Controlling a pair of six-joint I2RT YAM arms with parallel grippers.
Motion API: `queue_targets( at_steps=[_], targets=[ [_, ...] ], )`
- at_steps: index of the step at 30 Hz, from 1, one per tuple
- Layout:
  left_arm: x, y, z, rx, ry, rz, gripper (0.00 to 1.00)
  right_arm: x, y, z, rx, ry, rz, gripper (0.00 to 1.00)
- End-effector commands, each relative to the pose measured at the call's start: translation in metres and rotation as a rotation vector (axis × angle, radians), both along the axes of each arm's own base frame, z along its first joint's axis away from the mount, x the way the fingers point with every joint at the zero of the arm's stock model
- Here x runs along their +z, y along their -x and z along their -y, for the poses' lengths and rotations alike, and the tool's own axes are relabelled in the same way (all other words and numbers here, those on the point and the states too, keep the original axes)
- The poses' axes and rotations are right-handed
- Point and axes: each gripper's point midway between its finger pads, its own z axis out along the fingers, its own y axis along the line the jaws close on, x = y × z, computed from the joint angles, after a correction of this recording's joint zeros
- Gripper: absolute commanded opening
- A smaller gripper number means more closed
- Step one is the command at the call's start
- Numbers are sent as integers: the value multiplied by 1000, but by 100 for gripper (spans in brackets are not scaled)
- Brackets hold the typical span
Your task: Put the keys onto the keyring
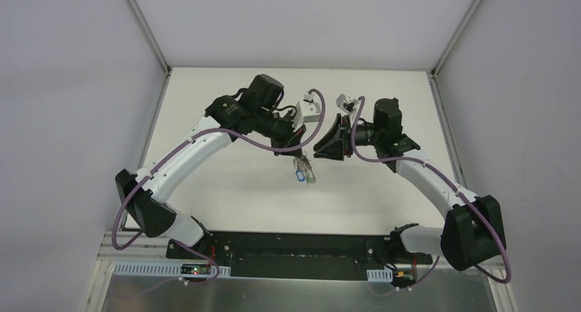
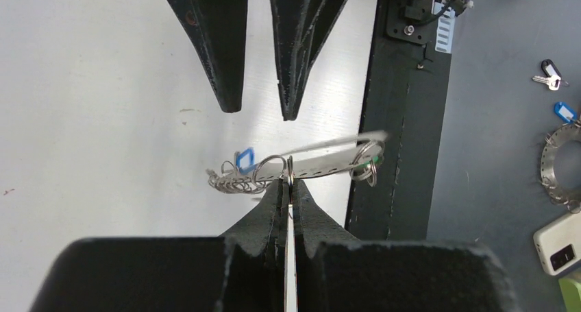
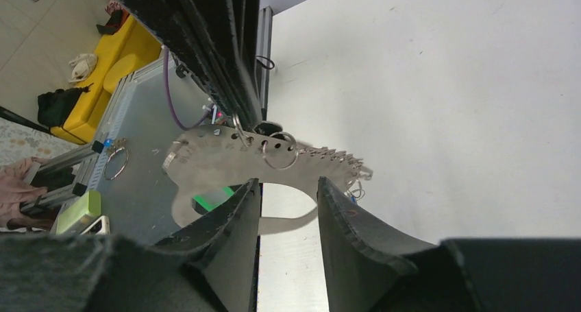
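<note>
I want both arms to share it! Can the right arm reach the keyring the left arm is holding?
Probably yes. The right gripper is open and faces the keyring, with nothing between them; the left gripper pinches it from the opposite side, leaving this side free.

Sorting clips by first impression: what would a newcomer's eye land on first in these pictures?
The keyring stands out first, hanging in the air above the middle of the table with the left pincer shut on it. A blue key tag and a green key tag show among its rings. The right pincer points straight at it, tips close and jaws open.
</note>
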Motion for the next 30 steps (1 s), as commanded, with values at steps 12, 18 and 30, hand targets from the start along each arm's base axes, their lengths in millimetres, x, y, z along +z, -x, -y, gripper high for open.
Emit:
queue_targets(
  at_steps=[12,18,30],
  targets=[
    [0,6,14,-28,13,-101,0,30,17,-15,92,-40,93,37],
    [-1,5,18,-28,20,-116,0,23,18,-19,101,-32,84,34],
    [-1,6,20,-34,31,-128,0,20,14,-22,91,-24,74,23]
  ],
)
